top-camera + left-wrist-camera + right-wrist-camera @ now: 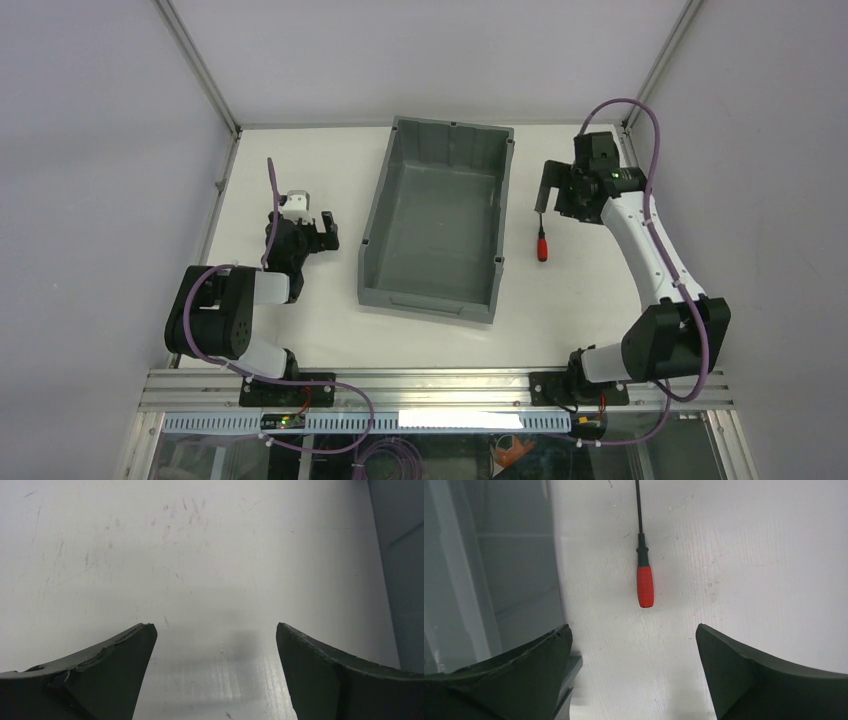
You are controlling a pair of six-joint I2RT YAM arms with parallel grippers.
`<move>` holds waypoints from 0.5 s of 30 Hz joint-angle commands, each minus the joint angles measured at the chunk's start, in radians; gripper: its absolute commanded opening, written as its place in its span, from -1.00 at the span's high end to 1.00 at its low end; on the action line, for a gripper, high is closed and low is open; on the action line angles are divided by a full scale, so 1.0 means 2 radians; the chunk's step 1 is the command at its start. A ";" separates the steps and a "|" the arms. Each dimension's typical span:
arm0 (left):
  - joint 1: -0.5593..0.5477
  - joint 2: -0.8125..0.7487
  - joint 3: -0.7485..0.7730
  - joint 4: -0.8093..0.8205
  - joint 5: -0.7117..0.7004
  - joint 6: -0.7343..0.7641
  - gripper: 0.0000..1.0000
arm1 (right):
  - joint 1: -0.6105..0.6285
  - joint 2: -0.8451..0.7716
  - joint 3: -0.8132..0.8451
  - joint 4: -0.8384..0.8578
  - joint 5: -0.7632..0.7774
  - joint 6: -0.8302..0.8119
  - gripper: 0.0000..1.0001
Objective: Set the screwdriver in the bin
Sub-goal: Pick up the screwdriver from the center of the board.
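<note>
Our right tool (633, 630) hung wide open over the tabletop (749, 555), its jaws far apart and nothing held between them. Just ahead of that gap, in the right wrist view, we saw the screwdriver (644, 582) lying flat on the white surface, clear of both jaws. Its red handle pointed back toward the tool, roughly on the line midway between the jaws. Its thin black shaft ran straight away from us to the top edge of the view. Off to the left of the left jaw rose the grey outer wall of the bin (499, 570), near the screwdriver but not touching it.

From the top camera we placed the screwdriver outside the bin, on the tabletop just beside its right wall and lying roughly parallel to that wall. The bin itself sat mid-tabletop between the two arms.

On the far side of the bin, our left tool (215, 627) hung over the scratched tabletop, also spread open and gripping nothing. A strip of the bin's wall showed at the right edge of its wrist view.
</note>
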 commanded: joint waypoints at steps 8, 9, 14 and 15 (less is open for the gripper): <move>0.002 -0.003 0.009 0.030 0.008 0.012 -0.98 | 0.001 0.061 -0.056 0.063 -0.015 0.014 -0.86; 0.003 -0.003 0.009 0.030 0.008 0.012 -0.98 | 0.000 0.068 -0.060 0.068 -0.016 0.013 -0.84; 0.003 -0.003 0.009 0.030 0.008 0.012 -0.98 | 0.001 0.104 -0.075 0.088 -0.017 0.013 -0.76; 0.003 -0.003 0.009 0.030 0.008 0.012 -0.98 | 0.000 0.113 -0.077 0.091 -0.015 0.012 -0.72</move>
